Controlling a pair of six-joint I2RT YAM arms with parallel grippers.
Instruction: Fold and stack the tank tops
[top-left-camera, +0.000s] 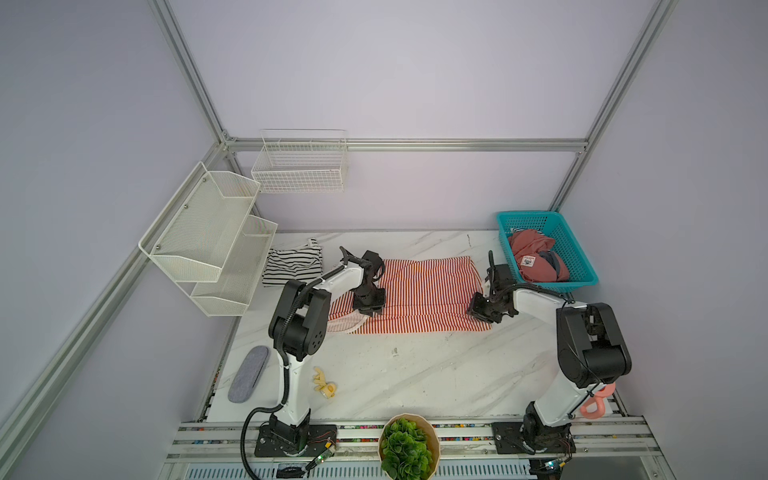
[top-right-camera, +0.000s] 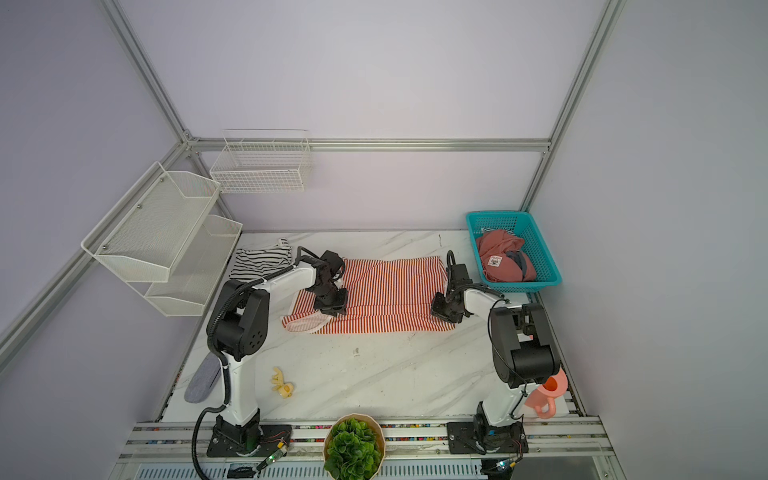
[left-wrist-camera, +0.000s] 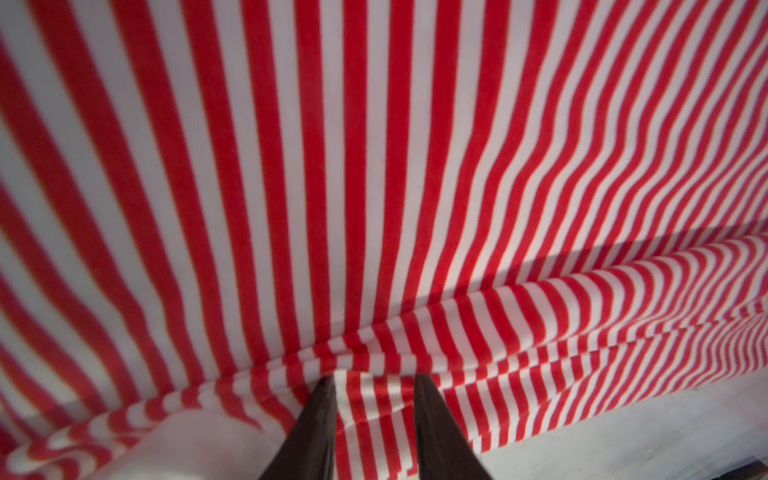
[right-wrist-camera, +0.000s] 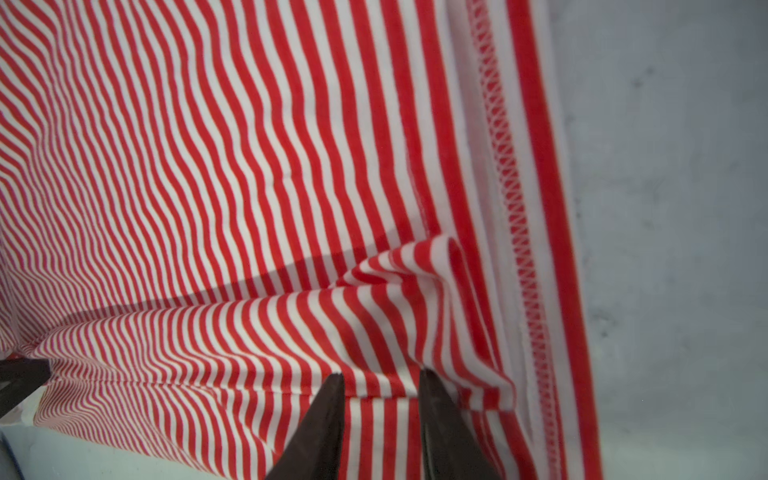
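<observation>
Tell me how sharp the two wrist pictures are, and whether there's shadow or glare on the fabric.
Left wrist view: red-and-white tank top blurred close to the lens, stripes fanning from lens distortion, a shadow along its fold. Right wrist view: sharper, hem stitching crisp, shadow beside the fold. No glare in either.

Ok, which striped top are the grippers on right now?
The red-and-white tank top, spread mid-table, with the left gripper and right gripper at its fold; the black-and-white tank top lies apart, untouched.
</observation>
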